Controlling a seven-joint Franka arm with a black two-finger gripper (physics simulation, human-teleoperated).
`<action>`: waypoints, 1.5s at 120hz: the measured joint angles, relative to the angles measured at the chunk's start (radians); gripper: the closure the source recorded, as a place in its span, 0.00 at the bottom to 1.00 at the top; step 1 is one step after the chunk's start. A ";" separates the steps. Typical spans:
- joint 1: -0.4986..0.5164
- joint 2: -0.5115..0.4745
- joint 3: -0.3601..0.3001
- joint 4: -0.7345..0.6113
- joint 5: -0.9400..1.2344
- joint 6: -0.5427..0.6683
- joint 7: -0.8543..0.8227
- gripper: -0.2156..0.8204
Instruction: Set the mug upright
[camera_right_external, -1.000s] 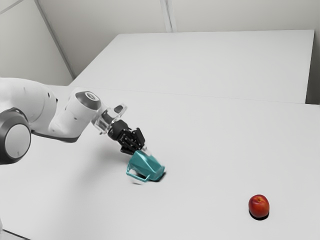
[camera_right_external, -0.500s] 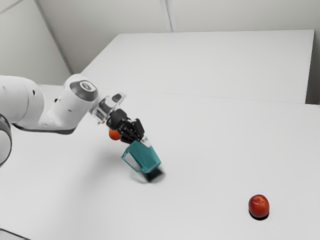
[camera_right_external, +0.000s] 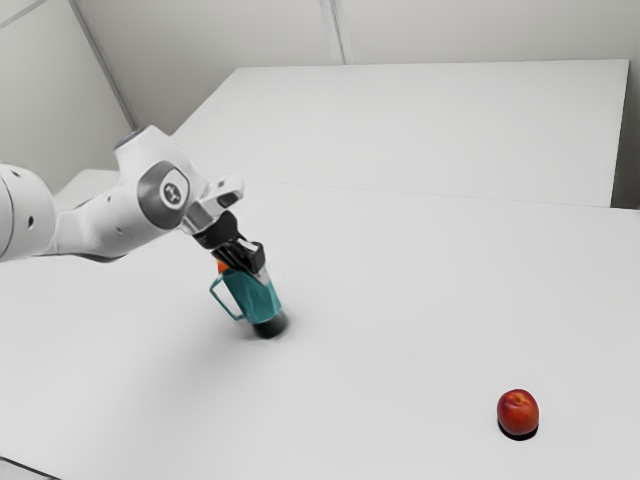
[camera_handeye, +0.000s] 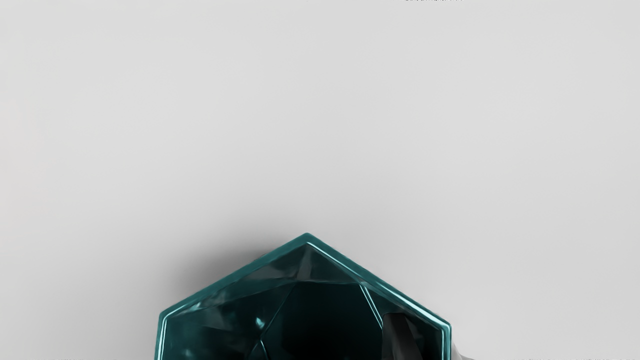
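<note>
Broad stretch of white surface between mug and red fruit; surface edge well apart, at the exterior view's lower left. Mug teal, faceted, tilted, handle toward the exterior view's left, orange thing partly behind. We see end effector pinching mug's wall, one finger inside.

Arm joint cap: a small dark emblem on its white face, inside a grey ring, too small to read
Lettering, brands and numbers: none that can be read in the exterior view or the wrist view
</note>
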 joint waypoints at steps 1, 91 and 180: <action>0.000 -0.002 0.000 -0.002 0.008 0.004 -0.002 0.95; -0.001 -0.027 0.033 -0.101 0.367 0.252 -0.087 0.95; -0.049 0.021 0.041 -0.147 0.438 0.390 -0.125 0.76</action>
